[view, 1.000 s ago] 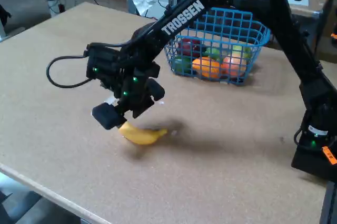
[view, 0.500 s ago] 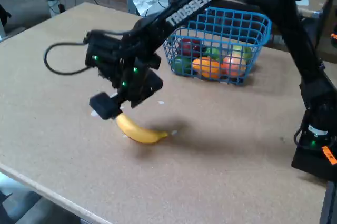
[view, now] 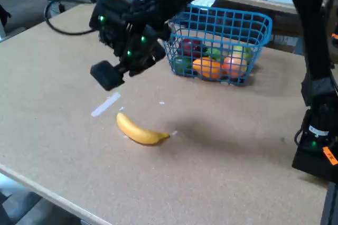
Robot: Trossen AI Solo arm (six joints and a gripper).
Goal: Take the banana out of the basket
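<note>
fixed view, the only one given: banana [view: 140, 131] lies flat on the tabletop [view: 227, 172], well apart from the basket [view: 222, 43] and out of it, so the task's aim looks met. gripper [view: 120, 72] hangs above and behind the fruit, empty; whether its jaws are spread or pressed together i cannot tell from this angle. what remains, i judge, is only to clear the arm away without brushing the fruit. counted: one banana, one basket, one gripper, one strip of white tape [view: 105, 104] beside the banana, several round fruits in the basket.
</note>
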